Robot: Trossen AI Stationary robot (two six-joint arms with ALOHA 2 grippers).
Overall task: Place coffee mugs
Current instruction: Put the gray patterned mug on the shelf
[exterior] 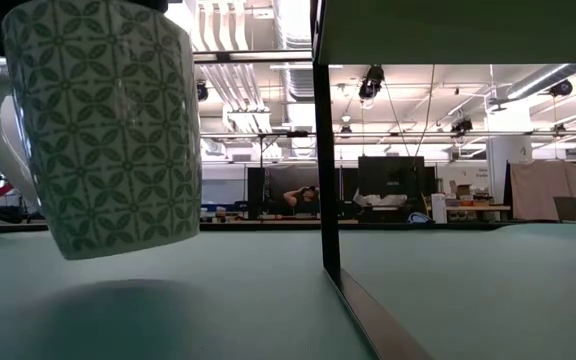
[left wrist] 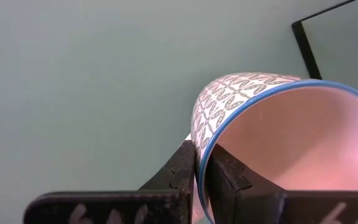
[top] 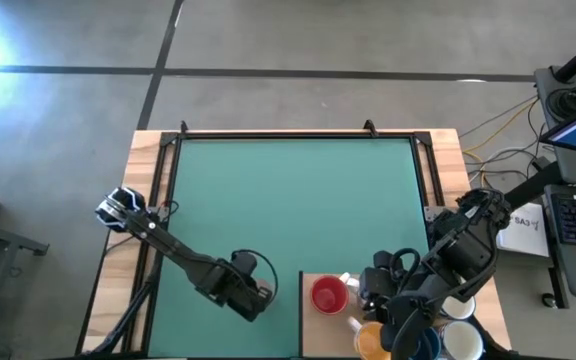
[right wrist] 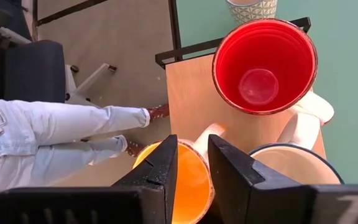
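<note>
Green-patterned mug [left wrist: 241, 99] hangs just above the teal counter [top: 288, 200], left gripper [left wrist: 201, 168] fingers clamped tight on its blue rim. Right gripper [right wrist: 191, 165] fingers hover above the orange mug, beside red mug [right wrist: 263, 65] on wooden board [right wrist: 191, 93].

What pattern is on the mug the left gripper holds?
White mug with a green leaf-like lattice and a blue rim; clearest in the low view.

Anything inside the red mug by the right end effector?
The red mug looks empty down to its bare red bottom. The right end effector hovers above the orange mug.
</note>
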